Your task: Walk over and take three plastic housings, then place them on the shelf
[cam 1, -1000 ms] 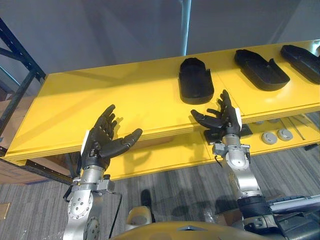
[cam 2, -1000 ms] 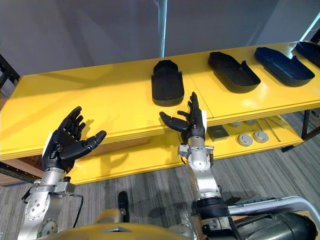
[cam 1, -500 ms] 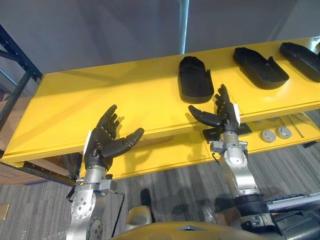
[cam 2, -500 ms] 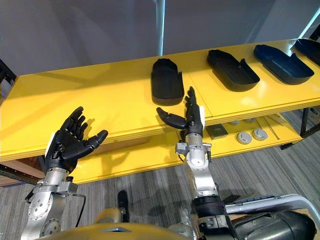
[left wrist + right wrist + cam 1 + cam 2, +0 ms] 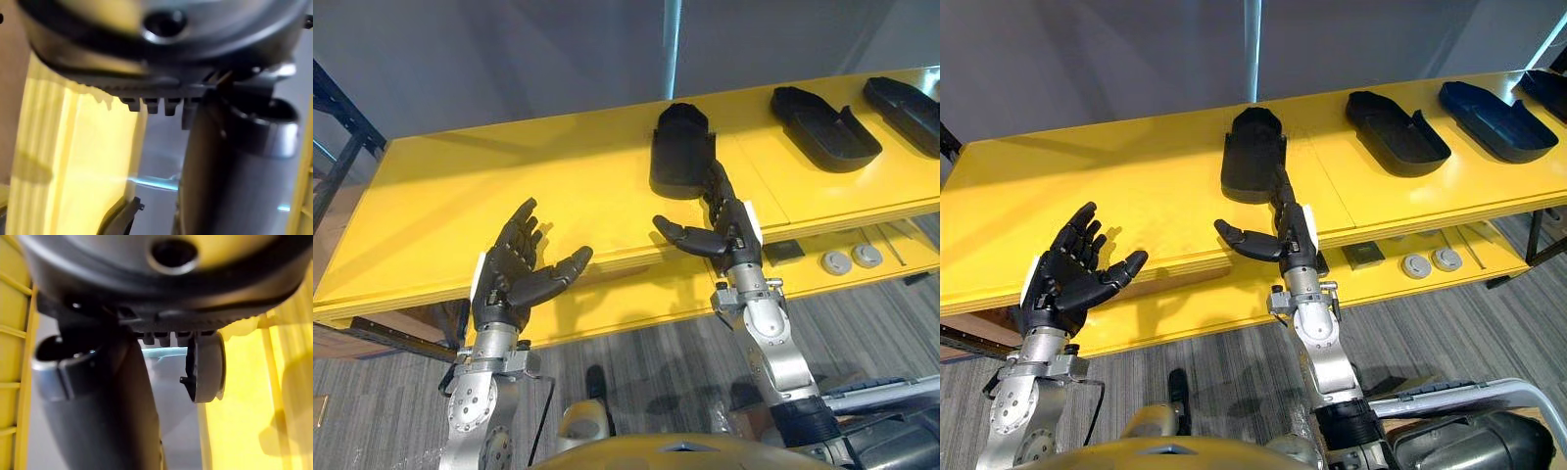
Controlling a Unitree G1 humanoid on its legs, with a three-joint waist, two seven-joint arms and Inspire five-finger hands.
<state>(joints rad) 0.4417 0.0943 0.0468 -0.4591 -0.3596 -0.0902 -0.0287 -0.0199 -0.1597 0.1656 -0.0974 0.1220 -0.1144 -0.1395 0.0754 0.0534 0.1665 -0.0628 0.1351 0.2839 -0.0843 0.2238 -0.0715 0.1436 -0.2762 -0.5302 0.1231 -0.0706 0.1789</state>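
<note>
Several black plastic housings lie in a row on the yellow top shelf [image 5: 509,186]: the nearest one [image 5: 683,147] at the middle, another [image 5: 825,127] to its right, and a third [image 5: 906,113] at the far right. My right hand [image 5: 724,230] is open, with straight fingers reaching up to the near right end of the nearest housing and the thumb held out to the left, over the shelf's front edge. My left hand [image 5: 514,269] is open and palm facing right before the shelf's front edge, well to the left of that housing, holding nothing.
A lower yellow shelf [image 5: 1224,304] carries two round grey discs [image 5: 1430,262] and a dark flat square piece [image 5: 1366,257] at the right. A dark rack post [image 5: 342,157] stands at the shelf's left end. Grey carpet lies below.
My right hand has moved left and forward until its fingers reach the nearest housing's near end. That housing has shifted slightly left and turned. My left hand has barely moved.
</note>
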